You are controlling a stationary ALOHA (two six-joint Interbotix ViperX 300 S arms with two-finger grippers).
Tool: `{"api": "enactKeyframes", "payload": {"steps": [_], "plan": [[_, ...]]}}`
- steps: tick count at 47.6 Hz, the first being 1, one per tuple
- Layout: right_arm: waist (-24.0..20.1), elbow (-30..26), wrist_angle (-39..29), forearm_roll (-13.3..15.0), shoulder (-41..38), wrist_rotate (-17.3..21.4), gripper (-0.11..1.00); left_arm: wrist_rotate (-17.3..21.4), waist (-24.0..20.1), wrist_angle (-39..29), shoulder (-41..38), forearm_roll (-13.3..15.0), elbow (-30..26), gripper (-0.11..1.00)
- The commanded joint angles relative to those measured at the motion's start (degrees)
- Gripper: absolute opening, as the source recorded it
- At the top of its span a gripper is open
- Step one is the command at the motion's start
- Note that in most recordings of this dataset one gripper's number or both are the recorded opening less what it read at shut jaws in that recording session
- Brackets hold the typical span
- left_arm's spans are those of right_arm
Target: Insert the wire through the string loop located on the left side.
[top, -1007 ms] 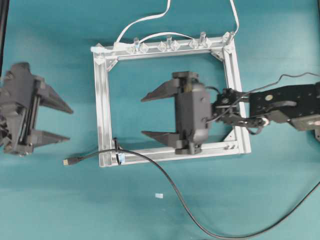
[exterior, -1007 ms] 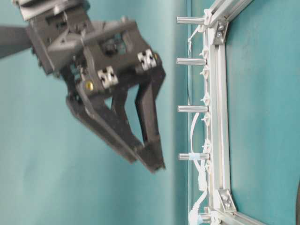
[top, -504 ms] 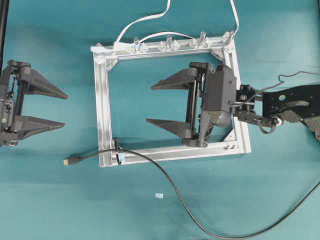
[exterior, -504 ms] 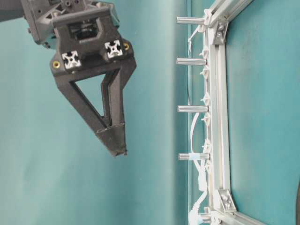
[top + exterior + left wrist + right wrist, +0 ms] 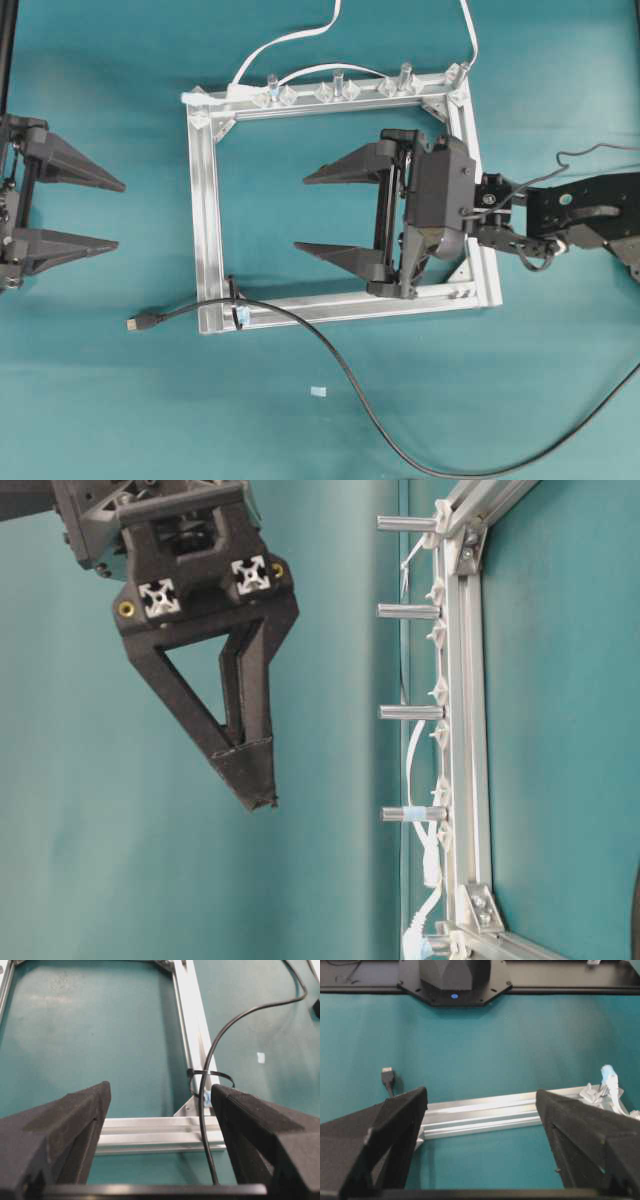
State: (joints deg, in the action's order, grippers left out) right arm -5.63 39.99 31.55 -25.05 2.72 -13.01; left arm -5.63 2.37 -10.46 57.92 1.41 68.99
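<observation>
While left gripper (image 5: pixel 112 212) gapes leftward, right gripper (image 5: pixel 303 213) spread above frame (image 5: pixel 207 220)

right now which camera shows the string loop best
The left wrist view: the string loop sits near centre at the frame corner, with the wire running by it. The overhead view shows it tiny. The table-level and right wrist views don't show it.

Both arms are matte black. Each end effector — the left end effector (image 5: pixel 110 212) and the right end effector (image 5: pixel 305 212) — carries two long, wedge-shaped fingers (image 5: pixel 345 165) tapering to points. Open triangular cut-outs lighten the fingers (image 5: pixel 225 695) — pale cross-shaped rail ends and brass-coloured screws sit above them. Thin black leads (image 5: pixel 590 152) loop around the right wrist.
</observation>
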Motion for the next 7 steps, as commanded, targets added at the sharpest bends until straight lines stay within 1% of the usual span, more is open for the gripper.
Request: {"api": "enactKeyframes", "payload": {"steps": [1,7], "plan": [[-0.2,-0.7,0.6,0.2,1.6,0.1,0.90,0.4,-0.3,0.6,-0.3,-0.1,-0.5,0.82],[-0.2,-0.7,0.4,0.2,1.5,0.0,0.90,0.4,-0.3,0.5,-0.3,-0.1,-0.5,0.82]]}}
